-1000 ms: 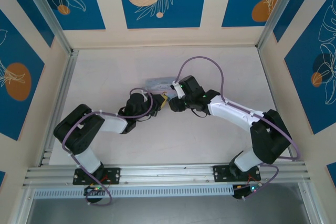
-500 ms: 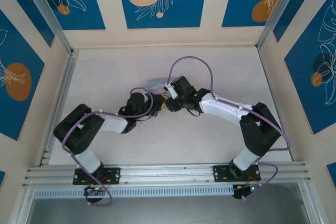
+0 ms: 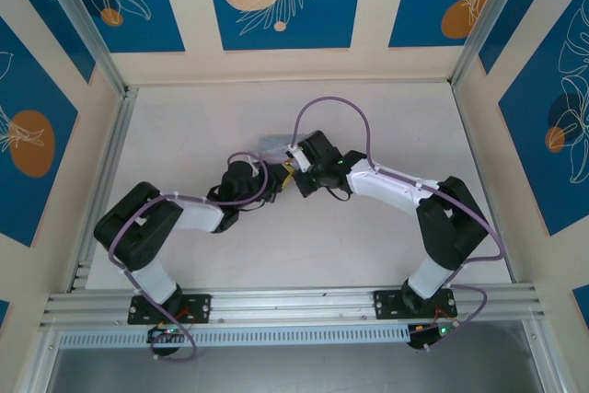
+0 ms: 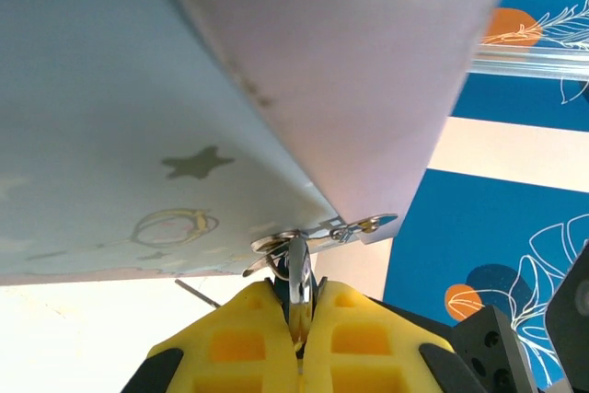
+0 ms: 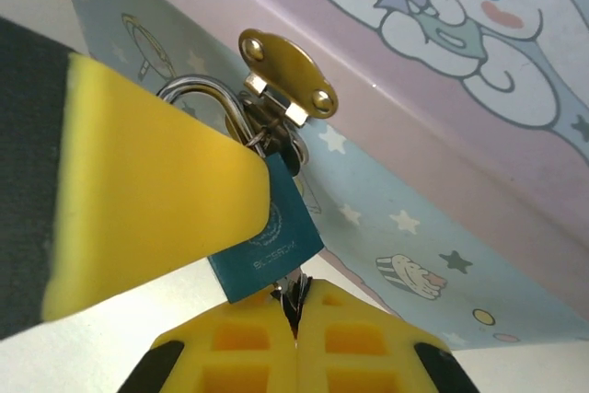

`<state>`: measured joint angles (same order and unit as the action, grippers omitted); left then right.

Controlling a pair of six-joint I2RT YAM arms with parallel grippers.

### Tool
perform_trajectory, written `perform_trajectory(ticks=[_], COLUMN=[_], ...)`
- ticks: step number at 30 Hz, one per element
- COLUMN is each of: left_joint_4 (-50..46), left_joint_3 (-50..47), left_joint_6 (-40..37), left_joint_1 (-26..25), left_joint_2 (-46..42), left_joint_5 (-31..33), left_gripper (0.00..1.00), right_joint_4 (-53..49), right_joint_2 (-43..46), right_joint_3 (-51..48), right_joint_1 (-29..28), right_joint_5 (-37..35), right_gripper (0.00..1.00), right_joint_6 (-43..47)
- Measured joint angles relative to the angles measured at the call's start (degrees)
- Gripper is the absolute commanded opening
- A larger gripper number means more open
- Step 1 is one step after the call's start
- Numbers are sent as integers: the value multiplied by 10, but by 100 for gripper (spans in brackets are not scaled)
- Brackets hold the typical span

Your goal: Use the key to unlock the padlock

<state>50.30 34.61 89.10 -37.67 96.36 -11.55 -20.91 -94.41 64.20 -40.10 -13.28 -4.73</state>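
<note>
The right pincer [image 5: 296,308] is clenching the key [image 5: 294,291], a thin dark metal sliver poking up between its ribbed yellow fingertips. The padlock [image 5: 268,235] is hanging at 12 o'clock from those tips, just touching them. It is a small, flat, teal-blue body with faint stamped lettering, tilting slightly. Its thin silvery wire shackle [image 5: 191,87] is looping up towards 11 o'clock and through a rounded, brass-coloured hasp [image 5: 287,75]. The key is meeting the body's bottom edge, but how far in it is sitting cannot be told. The hasp is riveted to the tin [image 5: 433,190], which is smooth pale blue metal printed with stars and a cartoon figure, under a pinkish lid. A broad, smooth yellow pad [image 5: 147,209] of the left pincer is covering the padlock's 9 o'clock side.

In the left wrist view, the left pincer [image 4: 298,306] is clenching the padlock. The shackle, seen edge-on, and a dark slip of the body are showing between its moulded yellow fingers, at 12 o'clock from the tips and under the tin's corner.

From above, both arms are meeting mid-table [image 3: 386,135], with the tin lying at 12 o'clock from them.
</note>
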Motion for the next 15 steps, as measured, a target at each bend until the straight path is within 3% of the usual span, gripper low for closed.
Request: perform_trajectory(ticks=[2,4,12,15], left_joint_4=[0,0,-40,-80], left_joint_3=[0,0,0,0], left_joint_6=[0,0,-37,-73], left_joint_1=[0,0,-1,-1], left_joint_2=[0,0,2,2], left_joint_5=[-2,-4,-23,-35], left_gripper=[0,0,0,9], right_joint_4=[-2,-4,18,38], right_joint_2=[0,4,123,152], right_joint_3=[0,0,-70,-105], right_joint_1=[8,18,63,74], right_joint_5=[21,49,145,173], right_gripper=[41,61,64,65], right_joint_6=[-11,-20,-111,-170])
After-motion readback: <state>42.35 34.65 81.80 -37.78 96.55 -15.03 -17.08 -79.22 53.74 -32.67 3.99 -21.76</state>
